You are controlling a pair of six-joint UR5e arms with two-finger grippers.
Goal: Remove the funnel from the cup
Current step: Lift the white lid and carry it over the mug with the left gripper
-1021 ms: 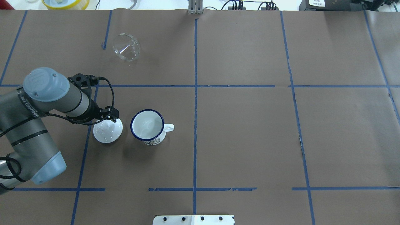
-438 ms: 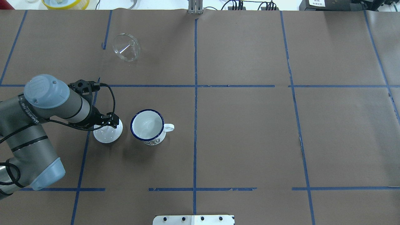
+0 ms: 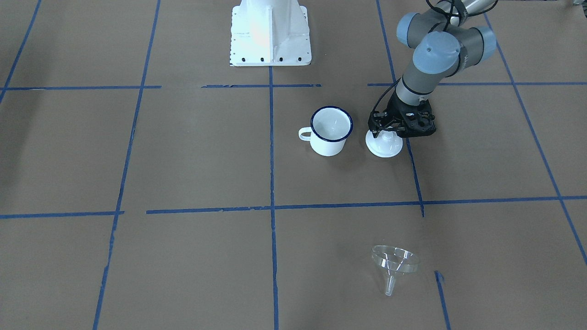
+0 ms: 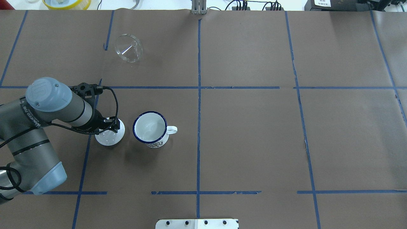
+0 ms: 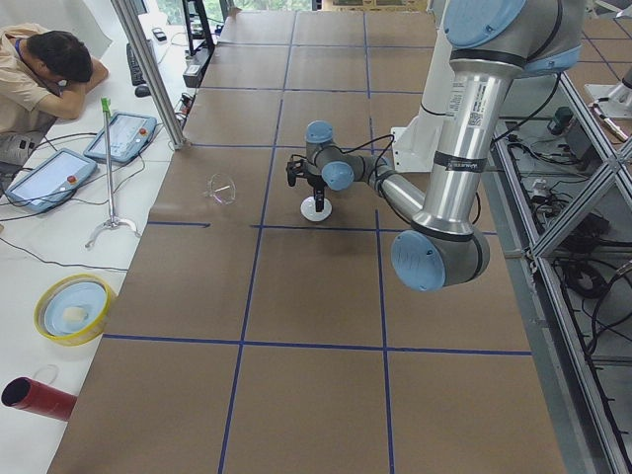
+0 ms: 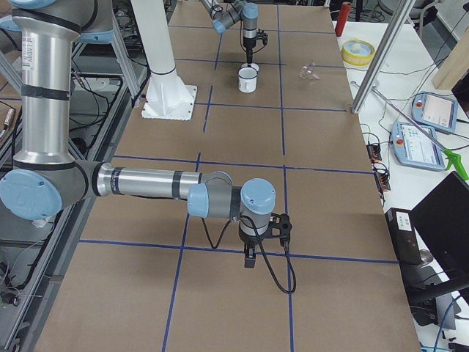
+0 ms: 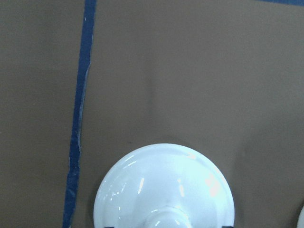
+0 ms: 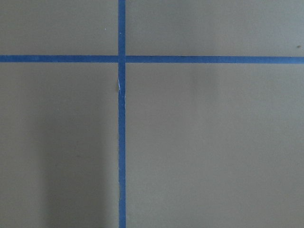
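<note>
Low, left jaws over lid [image 4: 109, 137], right jaws afar, states unclear, cup [image 4: 149, 127] print unreadable.

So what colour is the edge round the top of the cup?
Dark blue; the cup itself is white. The overhead view shows it best.

The left tool [image 3: 386, 132] points straight down beneath its bent wrist [image 3: 414, 85]; the right tool [image 6: 250, 259] hangs vertical too; openings unreadable.
</note>
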